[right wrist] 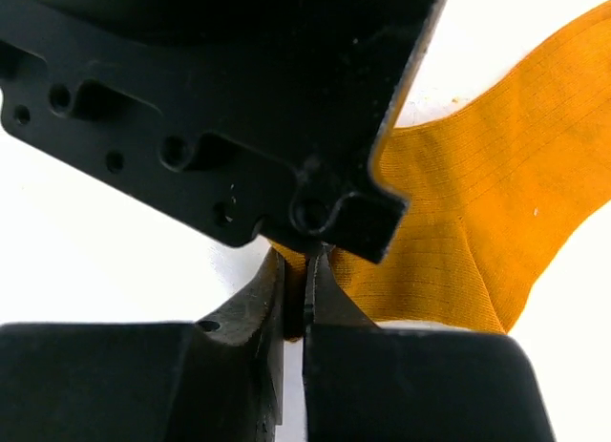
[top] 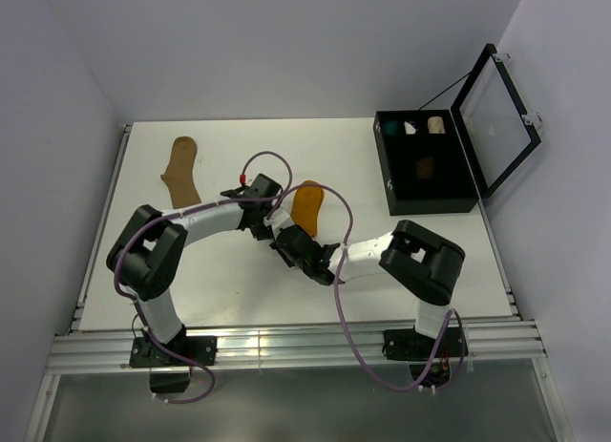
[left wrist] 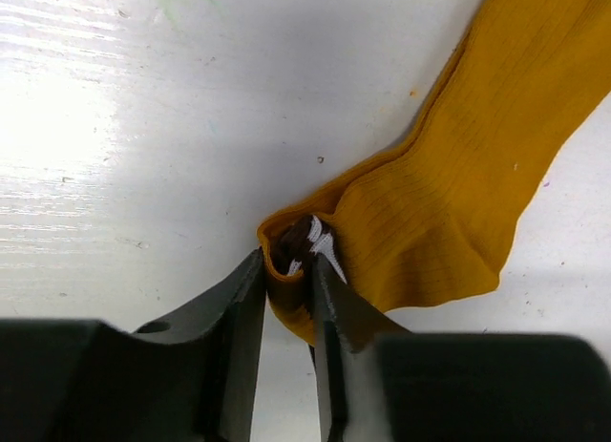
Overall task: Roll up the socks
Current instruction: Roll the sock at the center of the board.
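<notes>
the mustard-orange sock [top: 307, 205] lay on the white table [top: 220, 289] near its middle, the foot stretched toward the far side and the striped cuff [left wrist: 307, 240] bunched at the near end. the left gripper [left wrist: 288, 270] was clenched on that bunched cuff, its fingers pressed to the folded fabric from both sides. the right gripper [right wrist: 294, 287] met it from the opposite side, just under the left claw's black body, its fingers squeezed almost together on a sliver of the same orange edge. the tan sock [top: 179, 170] lay flat, well apart at the far left. at the far right stood a black box [top: 425, 205] with its lid [top: 496, 117] open.
</notes>
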You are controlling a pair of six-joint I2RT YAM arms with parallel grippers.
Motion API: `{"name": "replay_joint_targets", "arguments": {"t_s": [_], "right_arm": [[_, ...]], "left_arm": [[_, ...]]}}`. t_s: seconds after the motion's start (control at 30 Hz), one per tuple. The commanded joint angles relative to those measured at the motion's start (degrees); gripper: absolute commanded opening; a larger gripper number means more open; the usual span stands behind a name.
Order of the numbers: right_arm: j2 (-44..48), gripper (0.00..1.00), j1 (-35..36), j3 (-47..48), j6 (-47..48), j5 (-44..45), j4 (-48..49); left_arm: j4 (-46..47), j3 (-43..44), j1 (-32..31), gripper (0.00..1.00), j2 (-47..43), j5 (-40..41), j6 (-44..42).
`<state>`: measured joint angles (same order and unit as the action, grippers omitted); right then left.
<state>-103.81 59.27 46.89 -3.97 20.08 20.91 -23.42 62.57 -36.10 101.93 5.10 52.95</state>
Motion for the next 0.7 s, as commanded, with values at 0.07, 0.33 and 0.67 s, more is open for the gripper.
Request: {"name": "replay_joint_targets", "arguments": {"t_s": [0.07,0.33,0.67], "right_arm": [[1.15,0.00,-0.81,-1.63,-2.53,-9.05,-1.66],[2.83,0.00,-8.45,-3.30,-11.13,-31.30,0.10],[-6.22,0.00,-21.64,-3.30,-29.94,-64.53,15.44]], "left_arm": [[-1.02,-1.66,0.85,0.46,-3.22,-0.01,0.40],[4.25,-7.62,5.76,0.77,-9.29,-1.49,4.71],[12.60,-16.94,9.11,0.83,-19.83,-2.46,7.08]]}}
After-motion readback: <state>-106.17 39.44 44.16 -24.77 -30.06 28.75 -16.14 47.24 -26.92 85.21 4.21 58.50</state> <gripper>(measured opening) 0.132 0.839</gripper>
